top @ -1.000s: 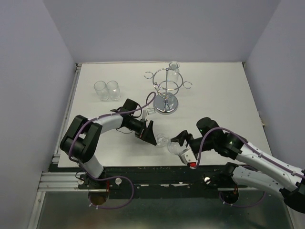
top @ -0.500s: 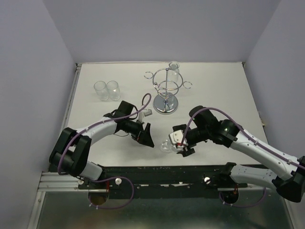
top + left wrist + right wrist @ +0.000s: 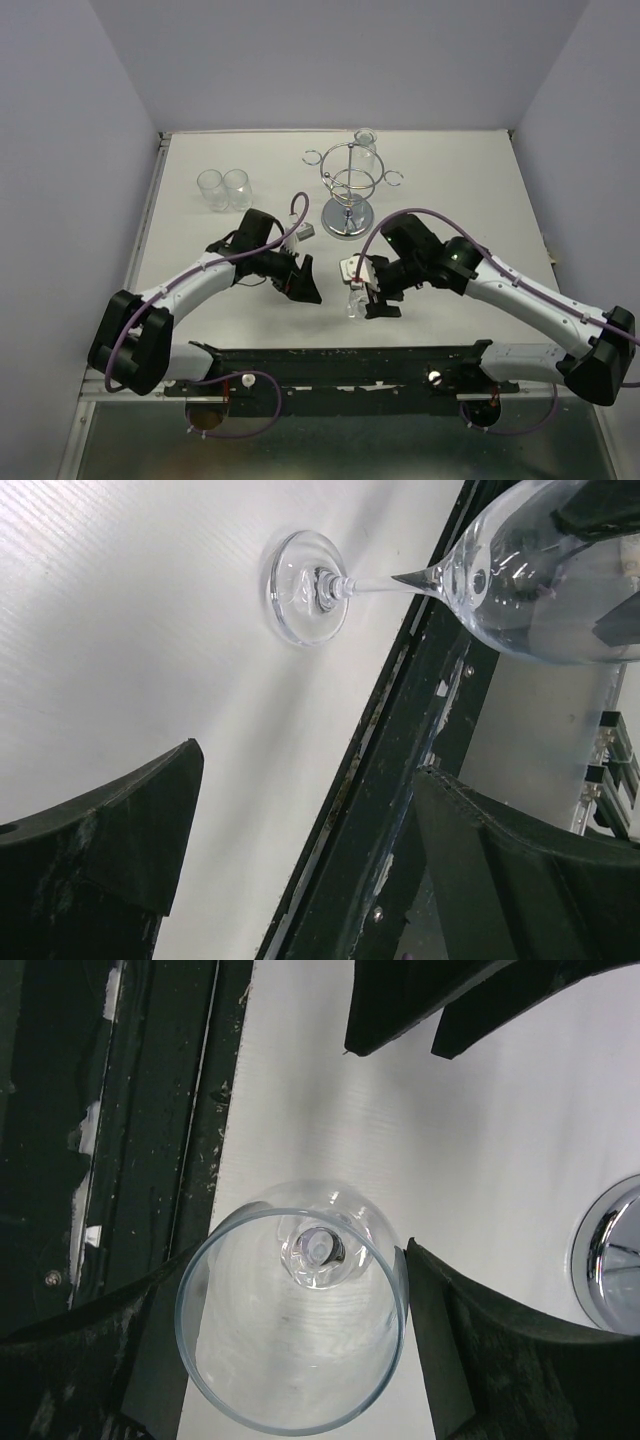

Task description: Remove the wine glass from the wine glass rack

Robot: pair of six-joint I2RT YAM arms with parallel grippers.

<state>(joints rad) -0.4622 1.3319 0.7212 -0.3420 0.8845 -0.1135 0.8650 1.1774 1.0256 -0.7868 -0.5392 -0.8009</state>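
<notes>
Top external view: the right gripper (image 3: pixel 300 1270) is clasping the bowl of the wine glass (image 3: pixel 356 302) between widely spread fingers, holding it upright near the front edge of the table (image 3: pixel 460 180), well apart from the wine glass rack (image 3: pixel 348 195) standing farther back. The glass's foot is touching the surface. The left gripper (image 3: pixel 304 284) is hovering near the glass, jaws gaping and gripping nothing. Two clear tumblers (image 3: pixel 237 188) are standing at rear left.

- Your white table (image 3: pixel 450 190) carries everything
- Rack (image 3: pixel 347 218) stands mid-table, toward the far side
- Two glasses (image 3: pixel 224 189) side by side, far left
- Wine glass (image 3: pixel 356 302) upright near your edge
</notes>
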